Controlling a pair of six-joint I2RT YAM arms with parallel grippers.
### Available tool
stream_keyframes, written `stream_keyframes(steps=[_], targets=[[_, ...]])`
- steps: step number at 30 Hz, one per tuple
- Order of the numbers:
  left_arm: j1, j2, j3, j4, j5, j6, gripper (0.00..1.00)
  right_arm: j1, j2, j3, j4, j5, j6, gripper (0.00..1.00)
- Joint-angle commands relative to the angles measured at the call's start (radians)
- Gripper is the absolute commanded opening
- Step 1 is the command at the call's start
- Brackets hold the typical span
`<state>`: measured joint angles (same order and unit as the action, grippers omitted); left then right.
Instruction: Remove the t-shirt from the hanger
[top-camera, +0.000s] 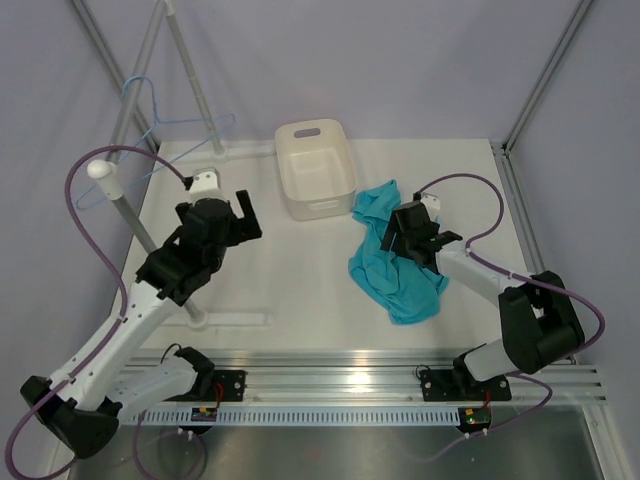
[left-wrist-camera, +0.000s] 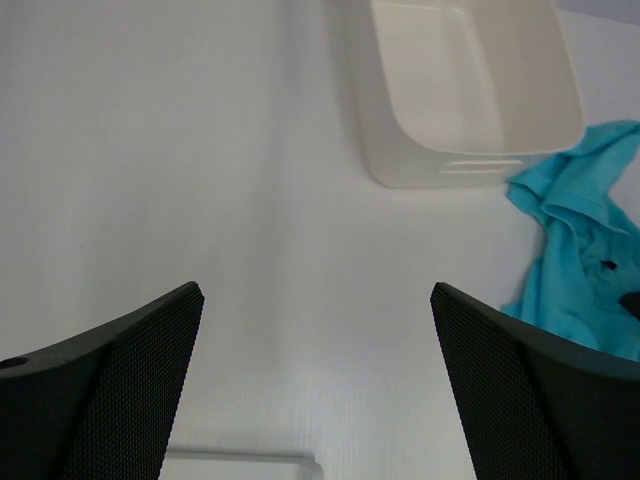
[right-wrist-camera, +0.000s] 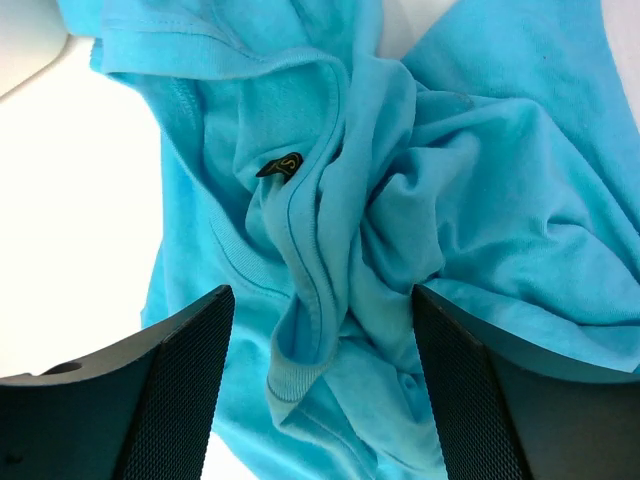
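**Shirt off the hanger, both grippers released**

The right gripper (right-wrist-camera: 318, 300) hangs with its jaws spread over the t-shirt (right-wrist-camera: 480, 200), grasping nothing. The shirt is a crumpled turquoise heap on the table (top-camera: 250, 280), its dark neck tag (right-wrist-camera: 281, 165) showing. One corner lies just beside the white tub (top-camera: 283, 170), whose white inside shows bare. The left gripper (left-wrist-camera: 315, 295) is also open. The hanger (top-camera: 160, 125) sits by the rack poles (top-camera: 190, 70), well apart.

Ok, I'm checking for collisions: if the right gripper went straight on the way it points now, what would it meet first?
Most likely the t-shirt. The right gripper is open, and crumpled teal fabric fills its wrist view straight ahead. How much gap remains is unclear from these pictures.
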<state>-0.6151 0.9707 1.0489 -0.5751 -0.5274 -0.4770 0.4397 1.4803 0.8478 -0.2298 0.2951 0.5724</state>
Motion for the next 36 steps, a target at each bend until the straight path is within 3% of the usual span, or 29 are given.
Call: stream_keyframes(steps=[1, 3, 23, 28, 32, 36], targets=[[0.118, -0.055, 0.036, -0.049, 0.005, -0.038, 0.99, 0.005, -0.058, -0.018, 0.021, -0.019, -0.016, 0.79], [0.173, -0.069, 0.026, -0.054, 0.035, -0.037, 0.99, 0.007, -0.075, -0.024, 0.023, -0.028, -0.02, 0.79], [0.175, -0.082, 0.306, -0.095, 0.151, 0.17, 0.99, 0.005, -0.112, -0.039, 0.064, -0.103, -0.048, 0.8], [0.175, -0.096, 0.289, -0.1, 0.239, 0.189, 0.99, 0.005, -0.121, -0.046, 0.061, -0.105, -0.049, 0.8], [0.173, -0.142, 0.244, -0.118, 0.389, 0.179, 0.99, 0.007, -0.137, -0.047, 0.057, -0.108, -0.049, 0.8], [0.167, -0.216, 0.134, -0.109, 0.486, 0.184, 0.86, 0.005, -0.143, -0.047, 0.058, -0.12, -0.046, 0.8]])
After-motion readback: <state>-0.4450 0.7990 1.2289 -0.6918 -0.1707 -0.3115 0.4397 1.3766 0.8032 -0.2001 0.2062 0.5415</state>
